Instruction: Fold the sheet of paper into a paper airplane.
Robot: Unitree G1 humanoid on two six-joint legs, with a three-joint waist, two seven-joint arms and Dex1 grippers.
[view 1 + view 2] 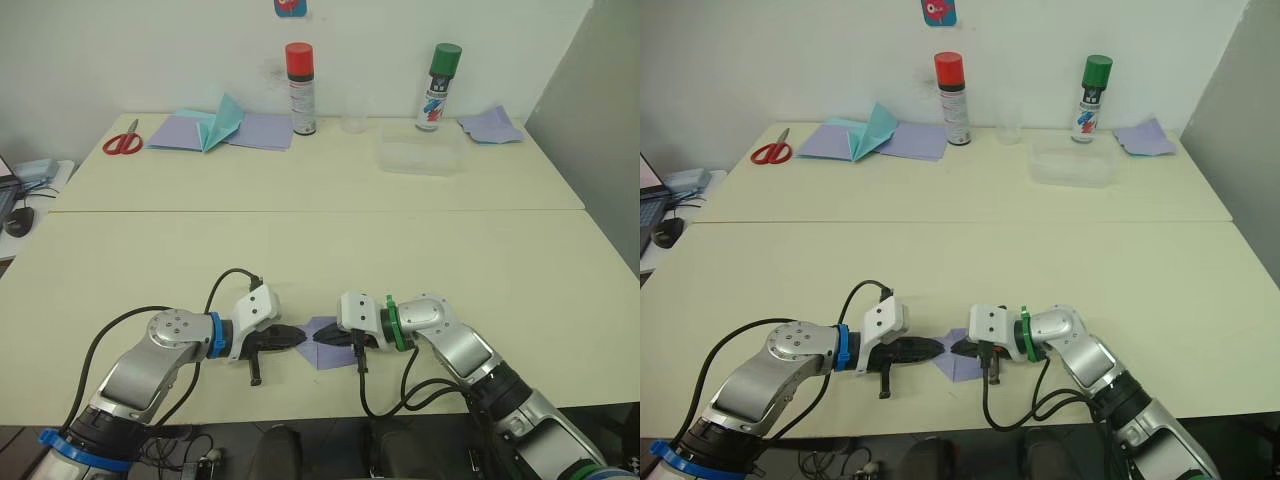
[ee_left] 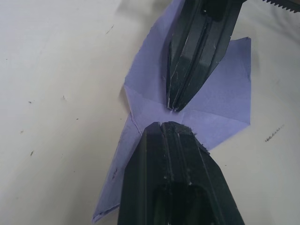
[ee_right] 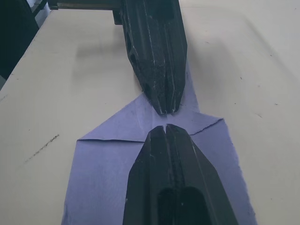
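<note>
Left wrist view: the paper (image 2: 220, 93), partly folded with creases, is laid flat on the near table (image 1: 420, 260) between both grippers. Left gripper (image 2: 169, 125) and right gripper (image 3: 167, 127) are pressed tip to tip on it, fingers closed together.

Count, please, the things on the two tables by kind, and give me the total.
Spray cans: 2, red-capped and green-capped
Scissors: 1
Clear cup: 1
Clear plastic container: 1
Lavender paper pieces: 4, at
Teal folded paper: 1
Total: 10
</note>
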